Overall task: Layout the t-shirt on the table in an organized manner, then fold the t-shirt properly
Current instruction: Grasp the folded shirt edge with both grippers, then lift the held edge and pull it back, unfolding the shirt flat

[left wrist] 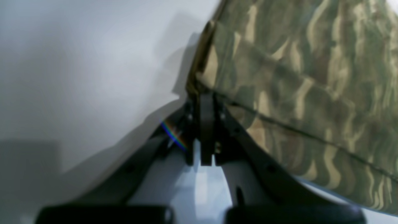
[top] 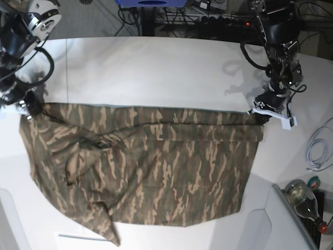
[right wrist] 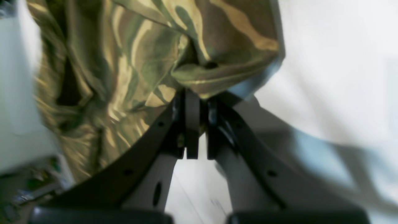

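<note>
Base view shows my two arms spread wide over the table [top: 156,57], my left gripper [top: 261,115] and right gripper [top: 32,112] each pinched tight on a top corner of the t-shirt [top: 151,172], stretched flat between them.

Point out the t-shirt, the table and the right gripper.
t-shirt [top: 156,166]: base view, middle of the spread cloth.
table [top: 156,73]: base view, bare top beyond the shirt.
right gripper [right wrist: 196,99]: right wrist view, fingertips pinching the cloth.
</note>
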Controlling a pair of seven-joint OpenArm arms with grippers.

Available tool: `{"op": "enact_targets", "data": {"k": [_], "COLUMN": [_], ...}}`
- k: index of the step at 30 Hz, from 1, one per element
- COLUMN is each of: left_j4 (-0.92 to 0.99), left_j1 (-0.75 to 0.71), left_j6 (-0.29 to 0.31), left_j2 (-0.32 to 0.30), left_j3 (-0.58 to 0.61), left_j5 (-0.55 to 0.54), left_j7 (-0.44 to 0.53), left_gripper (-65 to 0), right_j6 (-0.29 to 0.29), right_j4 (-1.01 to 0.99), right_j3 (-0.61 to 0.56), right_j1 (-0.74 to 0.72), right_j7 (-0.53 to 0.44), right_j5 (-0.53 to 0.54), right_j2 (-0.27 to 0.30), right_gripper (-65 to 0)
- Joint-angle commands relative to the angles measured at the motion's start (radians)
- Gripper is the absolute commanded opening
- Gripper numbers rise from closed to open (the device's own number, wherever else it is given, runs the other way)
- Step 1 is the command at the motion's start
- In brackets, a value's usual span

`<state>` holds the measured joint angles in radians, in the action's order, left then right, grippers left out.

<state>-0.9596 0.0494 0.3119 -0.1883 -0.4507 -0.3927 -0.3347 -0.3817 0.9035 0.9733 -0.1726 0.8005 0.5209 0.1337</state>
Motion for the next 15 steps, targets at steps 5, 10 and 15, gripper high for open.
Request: {"op": "enact_targets", "data": {"k": [5,10,15], "left_j4": [-0.206,-0.339,-0.325], "left_j1": [0.063,0.111,0.048], "left_j6": [-0.013,-0.050,-0.072], "left_j2": [-0.018,-0.018,-0.012], "left_j3": [-0.012,-0.012,-0.010], "left_j5": [-0.007,-0.007,-0.009], "left_j7": [-0.123,-0.208,-0.203], "left_gripper": [-65.0,-65.0,-65.0], "right_j6": [0.074,0.096,0.096], "right_j4": [0.223,0.314,0.348], "right_j3": [0.000,0.000,0.002], "right_j1": [-0.114,-0.221,-0.141], "right_j7": [0.165,0.317,0.343], "right_j5": [0.028,0.026,0.031], "right_j2": [0.024,0.024,0.019], "right_gripper": [-64.8,-64.8,-64.8]}}
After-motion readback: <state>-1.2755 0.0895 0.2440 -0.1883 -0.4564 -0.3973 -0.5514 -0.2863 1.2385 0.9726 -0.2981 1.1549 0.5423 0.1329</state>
